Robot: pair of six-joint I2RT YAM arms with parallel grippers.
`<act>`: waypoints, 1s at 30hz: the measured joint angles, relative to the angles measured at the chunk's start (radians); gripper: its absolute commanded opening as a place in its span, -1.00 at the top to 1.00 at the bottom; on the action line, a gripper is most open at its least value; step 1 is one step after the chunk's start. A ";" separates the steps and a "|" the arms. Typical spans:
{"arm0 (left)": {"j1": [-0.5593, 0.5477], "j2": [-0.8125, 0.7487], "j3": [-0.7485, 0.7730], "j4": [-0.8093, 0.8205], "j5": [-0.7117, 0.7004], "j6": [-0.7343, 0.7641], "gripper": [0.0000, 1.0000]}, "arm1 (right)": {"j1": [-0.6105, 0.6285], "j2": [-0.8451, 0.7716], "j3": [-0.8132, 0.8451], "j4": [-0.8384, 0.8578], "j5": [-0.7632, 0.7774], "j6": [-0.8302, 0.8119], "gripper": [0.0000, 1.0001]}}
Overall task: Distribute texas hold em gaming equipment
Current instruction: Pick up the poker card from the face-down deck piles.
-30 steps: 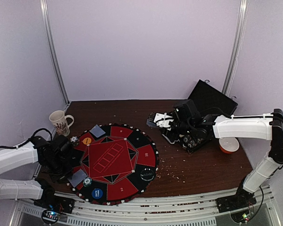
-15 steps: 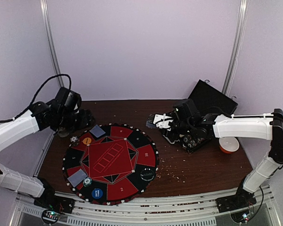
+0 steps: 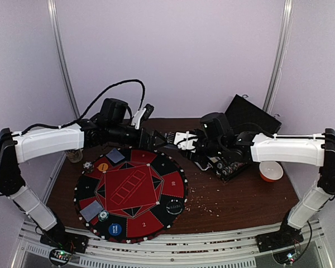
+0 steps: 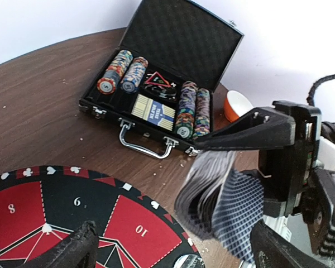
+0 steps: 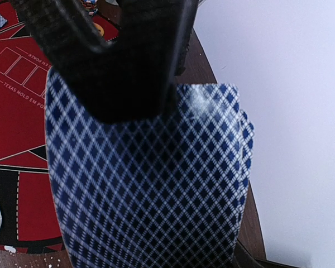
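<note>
My right gripper is shut on a deck of blue-checked playing cards, held above the table just past the far edge of the round mat. In the left wrist view the deck fans slightly between black fingers. My left gripper is open wide with the deck's edge between its fingers. On the mat lie two face-down cards, two chips, a yellow button, a blue button and a black disc.
The black hinged case lies open behind the right gripper, with rows of chips and a boxed deck inside. An orange bowl stands to its right. A mug is partly hidden behind the left arm. Crumbs dot the brown table.
My left arm has swung from the mat's near left side, past the mug, across to the deck, and its jaws have opened wide. The right gripper has shifted slightly left with the deck.
</note>
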 measured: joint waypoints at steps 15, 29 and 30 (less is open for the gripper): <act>0.000 0.027 0.018 0.015 0.016 0.023 0.27 | 0.016 0.028 0.006 0.008 -0.008 -0.002 0.10; 0.000 0.021 0.019 -0.004 0.017 0.039 1.00 | 0.016 0.034 0.006 0.013 0.009 -0.002 0.10; 0.000 0.019 0.019 -0.006 0.017 0.039 1.00 | 0.016 0.034 0.006 0.014 0.012 -0.002 0.10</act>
